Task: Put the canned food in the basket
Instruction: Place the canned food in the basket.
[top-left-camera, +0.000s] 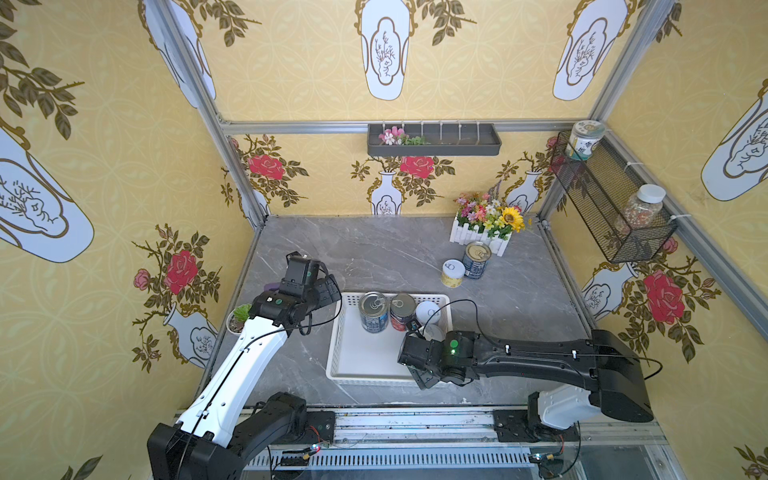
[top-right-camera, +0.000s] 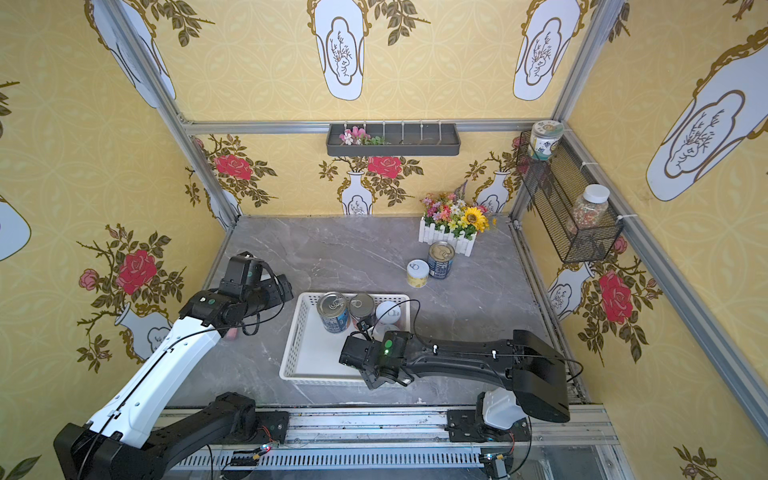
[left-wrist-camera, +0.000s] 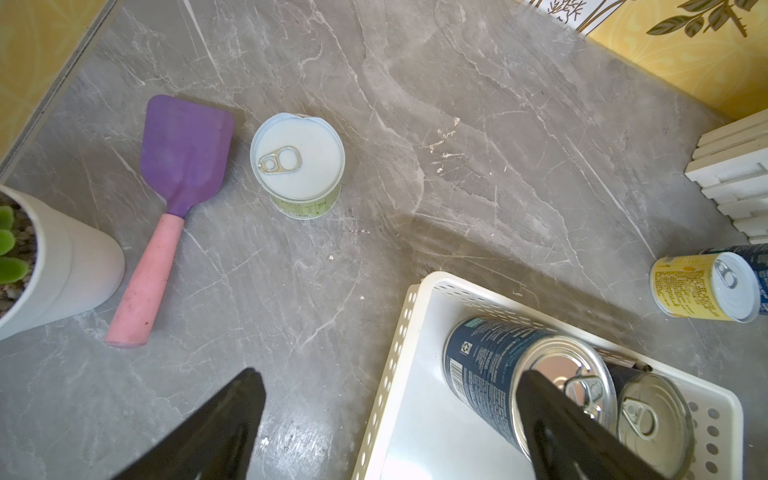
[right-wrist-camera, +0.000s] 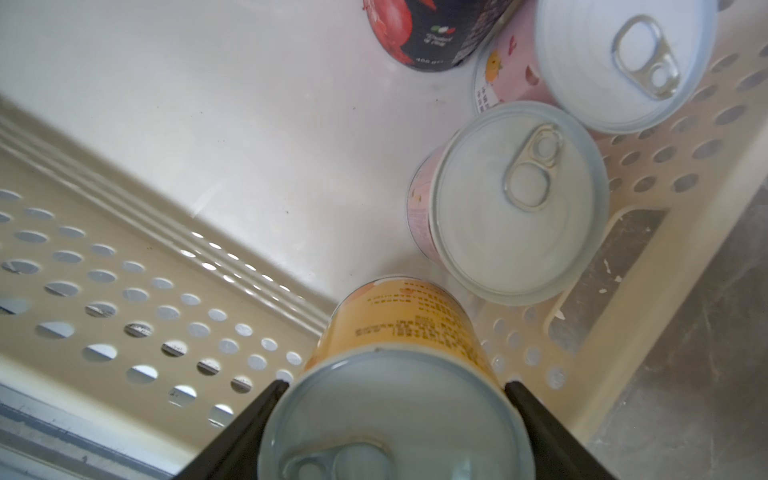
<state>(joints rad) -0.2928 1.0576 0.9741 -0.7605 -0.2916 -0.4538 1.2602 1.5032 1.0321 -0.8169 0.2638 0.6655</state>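
Observation:
The white perforated basket (top-left-camera: 345, 332) sits at the table's front middle. At its far end stand a dark blue can (top-left-camera: 372, 312), a red can (top-left-camera: 402, 312) and a white-lidded pink can (right-wrist-camera: 623, 62); a second pink can (right-wrist-camera: 515, 203) stands nearer. My right gripper (right-wrist-camera: 397, 384) is in the basket's near right corner, opening around an orange-labelled can (right-wrist-camera: 399, 324). A yellow can (top-left-camera: 453, 273) and another dark blue can (top-left-camera: 476, 259) stand at the back right. My left gripper (left-wrist-camera: 390, 415) hangs open over the basket's far left corner, with a green-labelled can (left-wrist-camera: 297, 164) on the table beyond it.
A purple spatula with a pink handle (left-wrist-camera: 178, 174) and a white pot with a succulent (left-wrist-camera: 62, 266) lie left of the basket. A white fence box of flowers (top-left-camera: 484, 232) stands at the back right. A wire basket (top-left-camera: 611, 199) with jars hangs on the right wall.

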